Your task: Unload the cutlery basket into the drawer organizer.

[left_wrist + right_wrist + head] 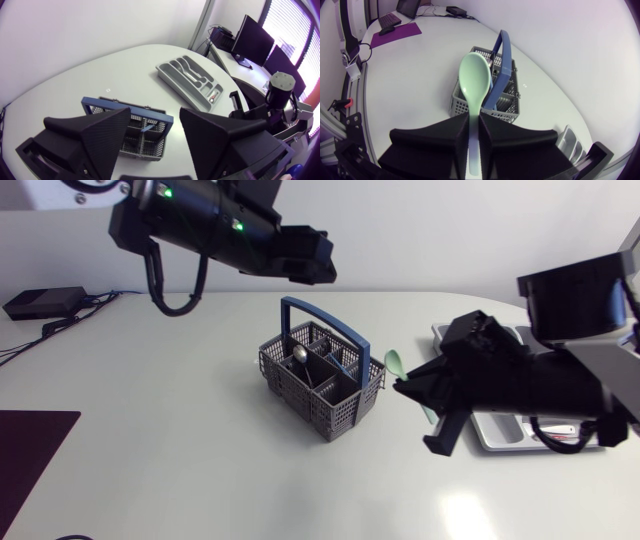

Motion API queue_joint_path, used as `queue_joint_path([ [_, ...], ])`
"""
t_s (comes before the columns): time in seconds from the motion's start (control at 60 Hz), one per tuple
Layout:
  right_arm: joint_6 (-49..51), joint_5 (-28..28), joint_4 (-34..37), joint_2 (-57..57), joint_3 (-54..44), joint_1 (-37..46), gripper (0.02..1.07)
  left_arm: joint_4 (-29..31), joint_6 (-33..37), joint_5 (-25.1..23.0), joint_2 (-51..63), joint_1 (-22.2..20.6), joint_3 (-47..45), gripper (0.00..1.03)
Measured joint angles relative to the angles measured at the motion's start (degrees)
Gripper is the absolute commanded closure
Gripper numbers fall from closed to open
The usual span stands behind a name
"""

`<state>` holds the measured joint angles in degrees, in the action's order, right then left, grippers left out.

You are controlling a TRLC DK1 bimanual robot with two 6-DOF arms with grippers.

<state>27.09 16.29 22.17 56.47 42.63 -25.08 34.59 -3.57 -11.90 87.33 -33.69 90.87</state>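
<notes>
Right end effector (475, 134): clamped on the pale green spoon (474, 80), bowl poking out ahead, just beside the blue-handled grey basket (345, 412). Left end effector (155, 115): wide open, up over the basket. Metal spoon (300, 354) standing in one compartment. Organizer (175, 80) further along the desk (180, 410), well apart from the basket.

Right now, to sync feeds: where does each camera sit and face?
Head view: above the table, looking down on the cutlery basket; both arms show.
Left wrist view: on left arm, facing past the basket to the drawer organizer; open left end effector shows.
Right wrist view: on right arm, facing the basket; right end effector grips a green spoon.
All three share the basket.
</notes>
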Motion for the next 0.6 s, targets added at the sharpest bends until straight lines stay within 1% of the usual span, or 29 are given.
queue_joint_path([
  [0.083, 4.35, 5.46, 3.65, -1.88, 0.0, 5.86, 1.0, -0.22, 1.81, 0.17, -1.95, 1.46, -1.62, 0.29],
  [0.183, 11.93, 12.94, 8.87, -2.34, 0.0, 15.1, 1.0, -0.63, 3.67, 0.17, -4.37, 2.8, -5.57, 0.29],
  [0.267, 19.1, 17.77, 12.46, -1.42, -0.11, 22.71, 1.0, -1.33, 5.16, 0.17, -5.55, 3.72, -9.2, 0.29],
  [0.333, 27.65, 20.87, 15.91, 1.03, -0.15, 29.57, 1.0, -2.03, 6.38, 0.17, -5.88, 4.7, -12.46, 0.29],
  [0.467, 41.68, 22.73, 20.98, 6.54, -0.2, 38.36, 1.0, -2.86, 7.8, 0.17, -6.69, 5.57, -16.04, 0.29],
  [0.6, 53.72, 22.91, 23.61, 12.28, 0.11, 46.62, 1.0, -3.21, 8.76, 0.17, -7.89, 6.03, -17.64, 0.29],
])
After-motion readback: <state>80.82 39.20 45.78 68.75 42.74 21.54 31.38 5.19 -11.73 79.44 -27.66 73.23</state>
